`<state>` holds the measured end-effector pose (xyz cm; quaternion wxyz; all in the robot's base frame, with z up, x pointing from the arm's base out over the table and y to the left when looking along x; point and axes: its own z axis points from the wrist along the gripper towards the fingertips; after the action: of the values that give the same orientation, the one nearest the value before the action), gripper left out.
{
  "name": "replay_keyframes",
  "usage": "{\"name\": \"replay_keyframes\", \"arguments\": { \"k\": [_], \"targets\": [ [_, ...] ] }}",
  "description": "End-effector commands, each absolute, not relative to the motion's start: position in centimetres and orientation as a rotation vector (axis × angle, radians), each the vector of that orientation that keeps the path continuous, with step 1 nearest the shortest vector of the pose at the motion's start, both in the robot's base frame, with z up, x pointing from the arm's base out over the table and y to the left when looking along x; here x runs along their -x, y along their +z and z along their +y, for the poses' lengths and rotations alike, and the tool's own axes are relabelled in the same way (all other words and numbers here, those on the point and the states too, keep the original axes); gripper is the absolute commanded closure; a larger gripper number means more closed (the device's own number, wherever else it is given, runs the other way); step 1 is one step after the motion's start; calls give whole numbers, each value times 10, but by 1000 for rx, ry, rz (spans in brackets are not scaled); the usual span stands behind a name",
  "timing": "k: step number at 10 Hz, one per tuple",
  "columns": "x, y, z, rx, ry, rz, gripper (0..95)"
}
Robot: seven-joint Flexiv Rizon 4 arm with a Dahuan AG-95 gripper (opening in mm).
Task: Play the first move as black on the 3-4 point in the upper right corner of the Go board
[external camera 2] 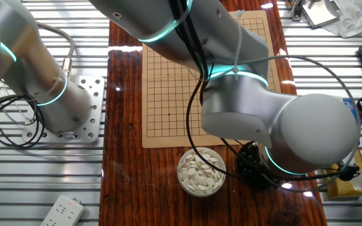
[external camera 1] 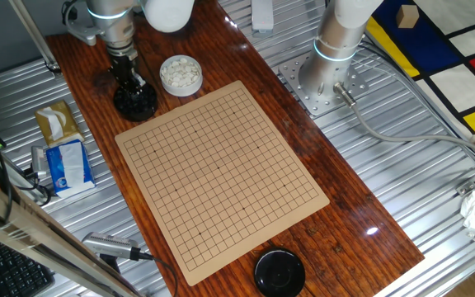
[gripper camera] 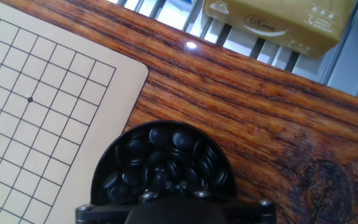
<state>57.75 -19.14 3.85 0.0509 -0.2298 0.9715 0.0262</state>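
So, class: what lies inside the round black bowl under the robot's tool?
The round black bowl holds glossy black stones. The tool covers its near rim, so any stone being gripped is hidden.

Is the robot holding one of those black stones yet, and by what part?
Cannot be told: the end effector is over the bowl of black stones, its fingertips hidden from view.

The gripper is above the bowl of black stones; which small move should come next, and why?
Probably a short straight descent into the bowl of black stones, then closing on one stone. The gripper hangs directly over that bowl, the Go board carries no stone, and no view shows the fingers holding anything.
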Motion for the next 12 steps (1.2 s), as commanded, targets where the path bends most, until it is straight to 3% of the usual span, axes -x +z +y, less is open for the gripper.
{"name": "replay_keyframes", "arguments": {
  "k": [1, 12],
  "targets": [
    [-577, 39, -192, 697, 76, 2956, 950],
    [-577, 54, -189, 672, 50, 2967, 950]
  ]
}}
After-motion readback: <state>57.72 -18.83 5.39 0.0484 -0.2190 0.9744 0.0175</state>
